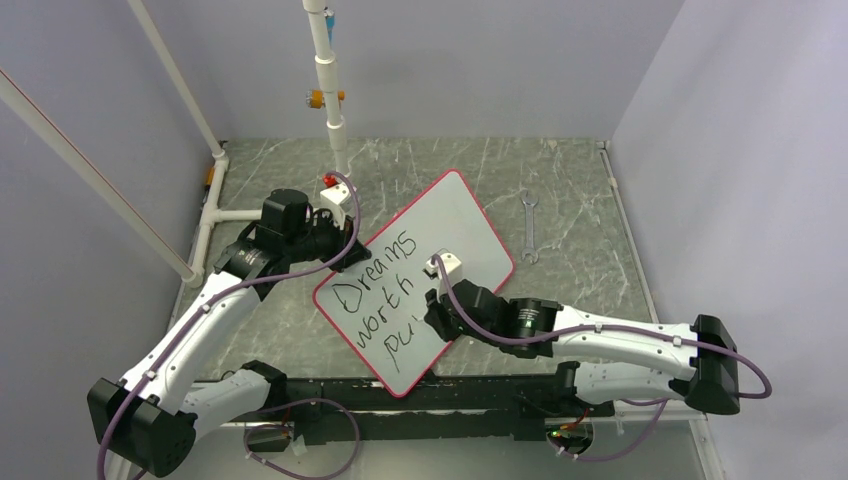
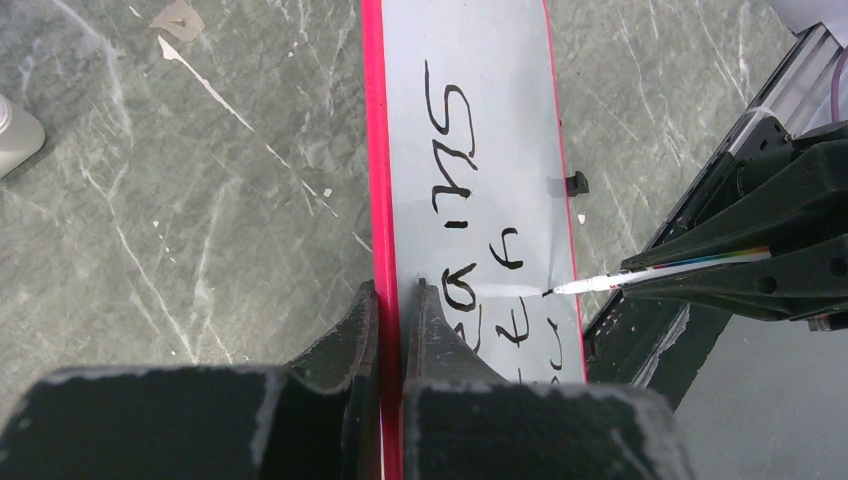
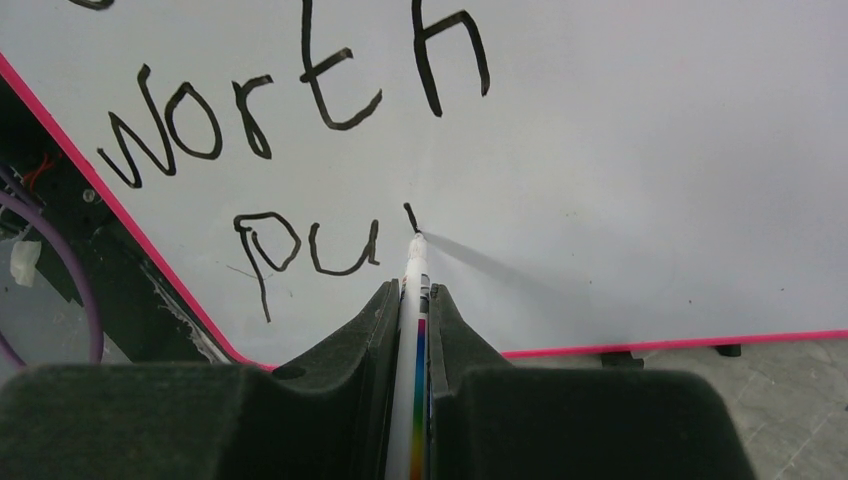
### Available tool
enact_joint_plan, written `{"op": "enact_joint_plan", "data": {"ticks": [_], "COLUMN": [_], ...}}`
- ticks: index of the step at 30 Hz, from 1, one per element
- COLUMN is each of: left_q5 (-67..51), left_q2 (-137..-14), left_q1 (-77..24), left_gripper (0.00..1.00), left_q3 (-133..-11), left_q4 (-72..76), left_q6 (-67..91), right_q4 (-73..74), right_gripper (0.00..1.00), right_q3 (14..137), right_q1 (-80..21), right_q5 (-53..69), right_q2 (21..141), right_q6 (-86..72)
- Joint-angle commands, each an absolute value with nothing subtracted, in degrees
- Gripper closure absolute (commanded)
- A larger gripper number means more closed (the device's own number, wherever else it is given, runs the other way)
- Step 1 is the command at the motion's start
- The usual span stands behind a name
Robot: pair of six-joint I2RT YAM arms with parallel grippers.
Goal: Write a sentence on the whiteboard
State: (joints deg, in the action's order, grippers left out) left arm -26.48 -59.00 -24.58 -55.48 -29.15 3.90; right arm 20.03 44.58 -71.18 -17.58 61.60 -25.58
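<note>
My right claw [image 3: 413, 292] pinched shut on marker [image 3: 415, 262], tip just ahead touching whiteboard [image 3: 640, 140]; sentence [image 3: 300, 95] unfinished. My left claw [image 2: 398, 296] clamped on whiteboard edge. Risk: my pressing pivots whiteboard, stroke skews.

— What sort of place is this?
— A robotics lab cell. Plain pale walls [image 1: 500, 70] box in a marbled desk [image 1: 420, 165], white pipe framing [image 1: 205, 235] lines its left edge, and robot arms [image 1: 205, 320] are bolted at its near edge.

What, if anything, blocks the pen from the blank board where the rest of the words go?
Nothing visible. The marker tip touches the whiteboard just after "pu", and the surface beyond is bare.
</note>
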Motion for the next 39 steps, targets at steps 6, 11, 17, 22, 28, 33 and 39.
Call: {"op": "enact_joint_plan", "data": {"ticks": [6,11,17,22,28,33,39], "left_q5": [-23.0,-23.0,-22.9,-22.9,-22.9,-22.9,-23.0], "left_q2": [-58.5,-58.4,-58.4,-58.5,-58.4,-58.5,-58.5], "left_q1": [-25.3,-25.4,-25.5,-25.4,-25.6,-25.5,-25.6], "left_gripper": [1.0,1.0,1.0,1.0,1.0,1.0,1.0], "left_q3": [-55.0,-55.0,-55.0,-55.0,-55.0,-55.1,-55.1], "left_q4": [-28.9,-28.9,-28.9,-29.0,-29.0,-29.1,-29.1], "left_q6": [-1.4,-1.4,-1.4,-1.4,-1.4,-1.4,-1.5], "right_q4": [19.3,19.1,19.0,18.8,18.6,18.2,17.9], "right_gripper": [1.0,1.0,1.0,1.0,1.0,1.0,1.0], "right_q3": [41.9,41.1,41.3,41.9,43.0,44.0,45.2], "right_q1": [-71.0,-71.1,-71.0,-71.1,-71.0,-71.0,-71.0], "right_q5": [-16.8,-16.2,-16.4,-17.2,-17.7,-18.2,-18.7], "right_q2": [58.4,57.9,57.9,58.1,58.7,59.6,60.6], "right_q6": [-28.0,-28.6,-28.6,-28.3,-27.7,-27.1,-26.4]}}
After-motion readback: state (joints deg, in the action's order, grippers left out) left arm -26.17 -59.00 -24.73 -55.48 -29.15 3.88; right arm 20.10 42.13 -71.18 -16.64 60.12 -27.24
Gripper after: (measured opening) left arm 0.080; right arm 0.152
